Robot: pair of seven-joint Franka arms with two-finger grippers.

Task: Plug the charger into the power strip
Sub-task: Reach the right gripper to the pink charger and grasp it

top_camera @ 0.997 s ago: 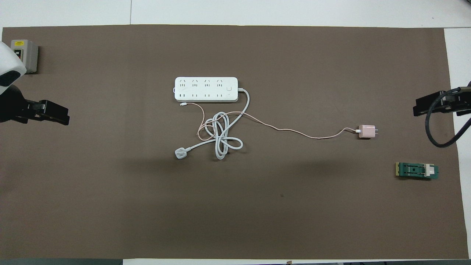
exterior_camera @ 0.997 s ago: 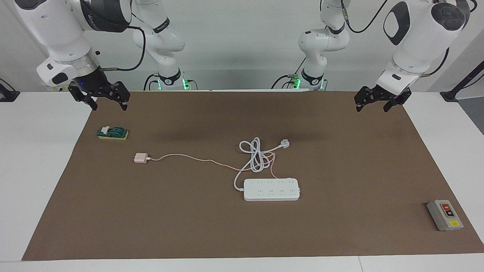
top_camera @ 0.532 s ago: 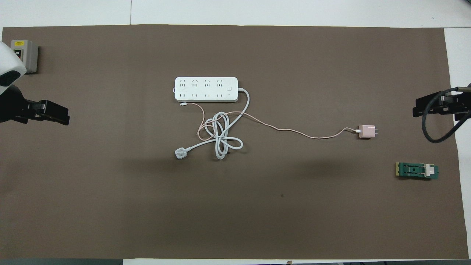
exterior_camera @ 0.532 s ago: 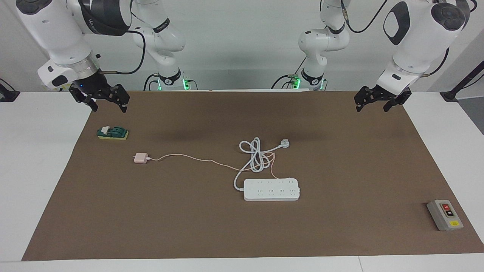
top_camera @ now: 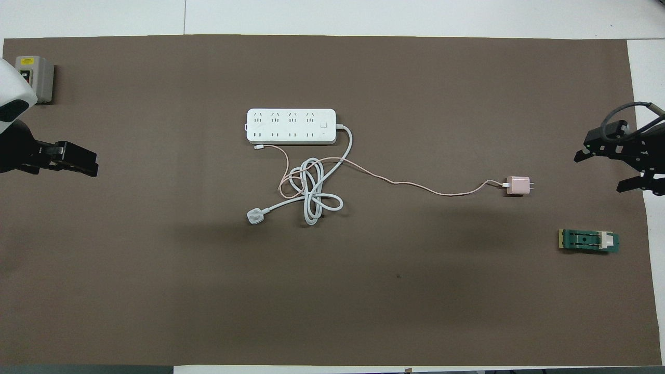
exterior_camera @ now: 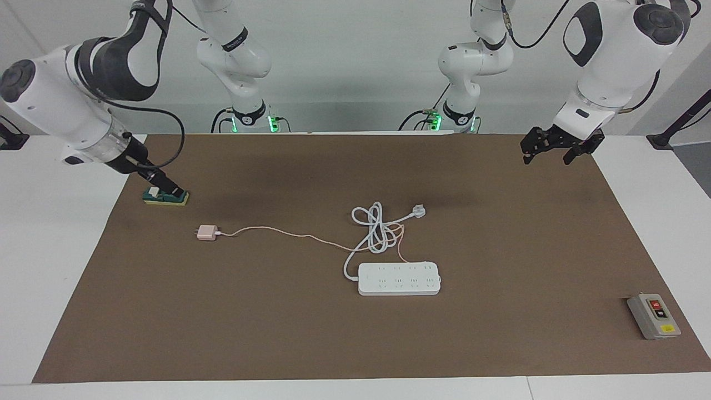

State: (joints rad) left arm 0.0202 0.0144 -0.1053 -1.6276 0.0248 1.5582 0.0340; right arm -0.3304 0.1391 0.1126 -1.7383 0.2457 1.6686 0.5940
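Right gripper, fingers spread and holding nothing, hangs over the mat's edge at its own end near the charger; left gripper waits, also spread. Farther out lies the power strip.

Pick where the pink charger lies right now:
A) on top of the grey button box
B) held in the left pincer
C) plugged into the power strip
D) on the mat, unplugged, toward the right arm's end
D: the charger lies flat on the brown mat, prongs bare, apart from the power strip, with neither pincer touching it.
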